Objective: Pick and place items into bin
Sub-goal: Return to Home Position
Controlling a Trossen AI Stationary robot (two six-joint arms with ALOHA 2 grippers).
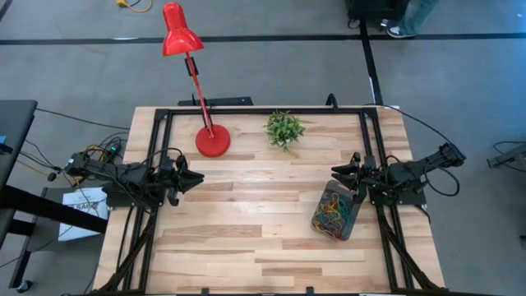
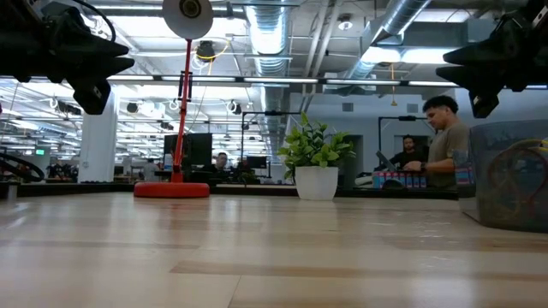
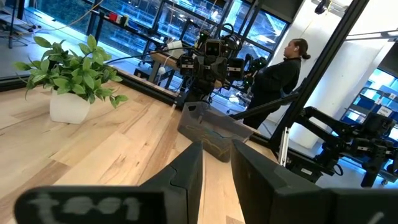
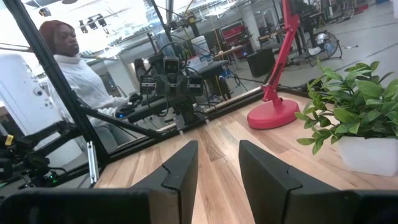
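**Bin filled, arms parking**

The rubber bands (image 1: 333,210) are lying in a many-coloured tangle inside the dark see-through bin (image 1: 315,222). The bin is sitting on the right side of the wooden table (image 1: 246,238), just beside my right gripper (image 1: 343,170). My left gripper (image 1: 197,178) is hanging well apart from the bin, across the table and near the red lamp's base (image 1: 213,142). Both pincers are released, their fingers parted around nothing.

I am seeing no loose band on the wood, so I judge the sorting done and the step in hand to be parking at home. That calls only for settling each arm at its own edge, clear of the bin.

The high view is showing the heap and the bare boards. The low view is giving the bin's dim wall with coloured lines behind it. The wrist views are showing the empty gaps between my fingers. The left one is looking toward the bin, the right one toward the lamp and the small potted plant (image 4: 348,118).
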